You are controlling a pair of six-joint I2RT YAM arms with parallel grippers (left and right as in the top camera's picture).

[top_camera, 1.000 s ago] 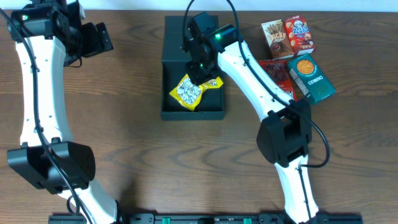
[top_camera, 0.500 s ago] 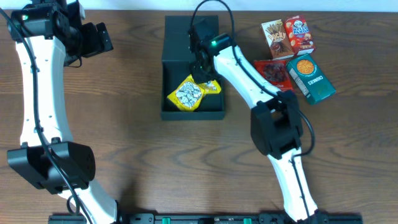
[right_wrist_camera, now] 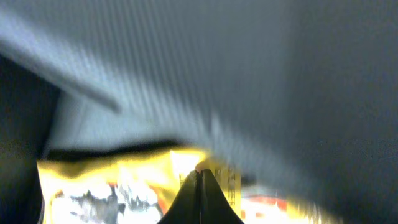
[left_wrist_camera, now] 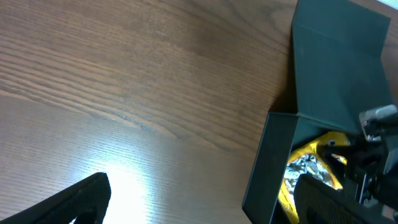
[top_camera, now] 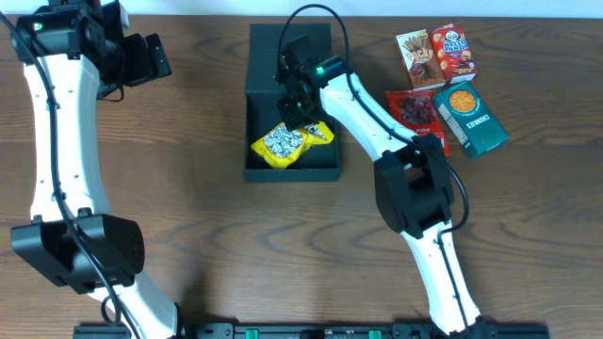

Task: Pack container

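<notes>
The container (top_camera: 292,173) is a dark teal-black box standing open at the table's middle back, its flap lid (top_camera: 266,56) lying flat behind it. A yellow snack packet (top_camera: 281,143) lies inside it. My right gripper (top_camera: 300,115) reaches down into the box and is shut on the packet's far edge; in the right wrist view the jaws (right_wrist_camera: 200,177) are pressed together over the yellow packet (right_wrist_camera: 106,186). My left gripper (top_camera: 146,58) is open and empty, held high at the far left. The left wrist view shows the container (left_wrist_camera: 267,168) and the packet (left_wrist_camera: 308,171) beside my open left gripper (left_wrist_camera: 205,205).
To the right of the container lie a brown snack box (top_camera: 415,58), a red snack box (top_camera: 453,52), a red packet (top_camera: 413,107) and a teal cookie packet (top_camera: 472,117). Bare wooden tabletop (top_camera: 188,217) spreads to the left and front.
My right gripper has moved down into the container, toward the yellow packet. The left arm has not moved.
</notes>
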